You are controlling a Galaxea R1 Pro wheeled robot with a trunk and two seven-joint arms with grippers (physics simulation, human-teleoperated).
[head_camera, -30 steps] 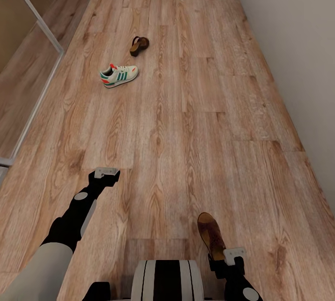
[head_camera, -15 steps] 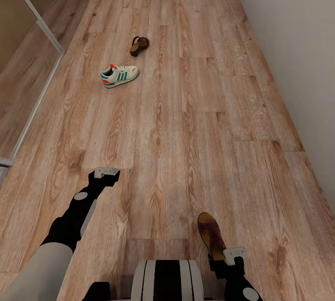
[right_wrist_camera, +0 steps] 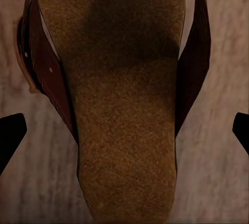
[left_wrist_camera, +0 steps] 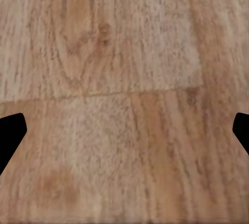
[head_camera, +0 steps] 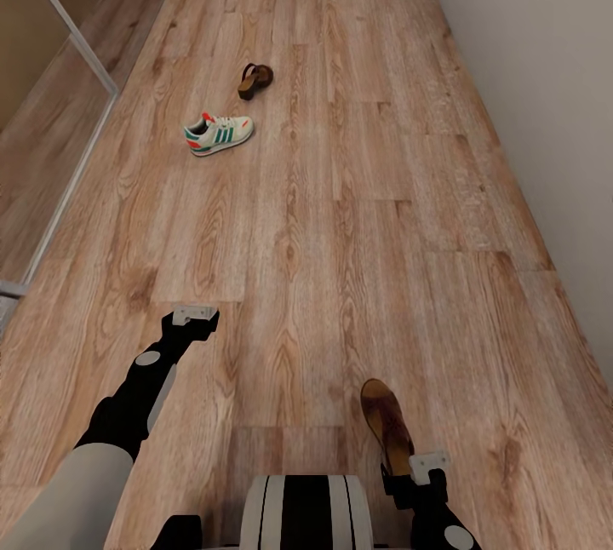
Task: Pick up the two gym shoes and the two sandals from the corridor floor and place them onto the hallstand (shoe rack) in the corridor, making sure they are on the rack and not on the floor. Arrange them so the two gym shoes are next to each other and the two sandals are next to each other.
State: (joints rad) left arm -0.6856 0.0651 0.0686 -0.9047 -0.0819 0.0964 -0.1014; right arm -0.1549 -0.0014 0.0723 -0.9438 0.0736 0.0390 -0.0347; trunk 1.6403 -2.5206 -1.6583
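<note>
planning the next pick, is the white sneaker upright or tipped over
Upright: the white green-striped sneaker sits sole-down on the wood-plank floor, its opening facing up.

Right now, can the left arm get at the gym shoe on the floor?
Probably not. The gym shoe lies far up the corridor floor, well ahead of the left tool, with only bare planks between. Nothing blocks it; the base would likely need to roll closer first.

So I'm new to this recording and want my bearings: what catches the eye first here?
A brown sandal sits at the right hand, its tan footbed large in the right wrist view. Farther along the wood-plank corridor floor lie a white gym shoe with green stripes and, beyond it, a second sandal. The left hand hangs empty above bare planks.
</note>
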